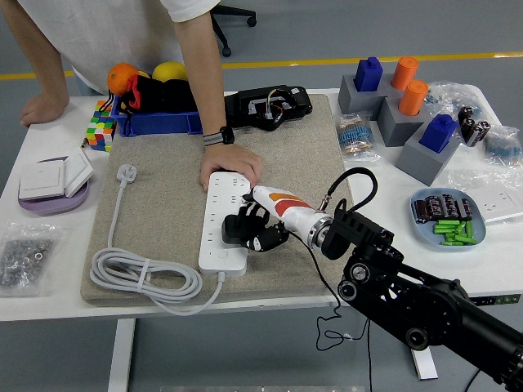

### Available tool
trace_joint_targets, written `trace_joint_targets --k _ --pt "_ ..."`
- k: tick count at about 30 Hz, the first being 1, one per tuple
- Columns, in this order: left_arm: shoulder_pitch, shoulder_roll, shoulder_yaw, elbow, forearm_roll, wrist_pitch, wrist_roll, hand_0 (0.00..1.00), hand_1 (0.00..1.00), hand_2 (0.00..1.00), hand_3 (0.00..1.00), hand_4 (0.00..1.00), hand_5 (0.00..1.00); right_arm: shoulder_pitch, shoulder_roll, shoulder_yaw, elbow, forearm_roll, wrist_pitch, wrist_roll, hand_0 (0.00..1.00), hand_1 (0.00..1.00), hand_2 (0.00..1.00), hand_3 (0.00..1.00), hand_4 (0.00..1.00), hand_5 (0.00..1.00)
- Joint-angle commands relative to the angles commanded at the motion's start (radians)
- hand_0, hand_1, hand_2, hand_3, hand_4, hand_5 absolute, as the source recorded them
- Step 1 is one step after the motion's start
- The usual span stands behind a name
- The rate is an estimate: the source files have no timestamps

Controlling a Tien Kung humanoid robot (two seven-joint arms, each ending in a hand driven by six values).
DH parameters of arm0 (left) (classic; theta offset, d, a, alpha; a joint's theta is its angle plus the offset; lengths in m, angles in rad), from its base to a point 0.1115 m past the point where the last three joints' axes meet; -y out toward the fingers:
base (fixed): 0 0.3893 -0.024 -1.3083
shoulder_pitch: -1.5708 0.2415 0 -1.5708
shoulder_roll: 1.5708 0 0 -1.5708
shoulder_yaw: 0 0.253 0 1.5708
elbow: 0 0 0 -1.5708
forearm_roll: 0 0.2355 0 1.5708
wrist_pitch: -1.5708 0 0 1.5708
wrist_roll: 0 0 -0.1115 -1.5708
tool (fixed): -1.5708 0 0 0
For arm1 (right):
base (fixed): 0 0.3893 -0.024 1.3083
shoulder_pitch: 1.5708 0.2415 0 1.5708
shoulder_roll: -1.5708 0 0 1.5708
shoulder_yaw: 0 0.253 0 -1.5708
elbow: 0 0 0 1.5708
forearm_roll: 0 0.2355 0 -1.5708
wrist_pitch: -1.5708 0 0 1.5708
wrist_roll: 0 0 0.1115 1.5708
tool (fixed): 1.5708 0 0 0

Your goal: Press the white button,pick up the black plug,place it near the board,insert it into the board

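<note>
The white power strip [214, 245] lies lengthwise on the beige mat [163, 208]. My right hand [250, 230] hovers at the strip's right edge, about midway along it. Its black fingers are curled around a small black plug [234, 229] held just over the sockets. The fingers hide the plug's pins and the socket under them. A person's hand [232, 160] rests flat on the strip's far end and holds it down. The strip's own white plug [127, 172] and coiled cable [147, 282] lie on the mat's left side.
A colour cube [100, 131], a blue tray [159, 122] with fruit and a black device [270, 106] line the far edge. Grey blocks [392, 110] with blue and orange pegs and a blue battery dish [448, 217] stand at the right. A switch plate [53, 180] and a screw bag [24, 255] sit at the left.
</note>
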Motion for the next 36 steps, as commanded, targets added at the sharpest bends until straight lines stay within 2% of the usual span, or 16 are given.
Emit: trace_joint_targets --k 36 --pt "-0.003 -0.004 -0.01 0.0 0.008 0.002 0.0 0.625 0.628 0.634 0.684 0.532 0.385 0.036 0.0 -0.05 -0.032 0.024 -0.026 0.03 0.41 0.372 0.453 0.479 0.762 0.002"
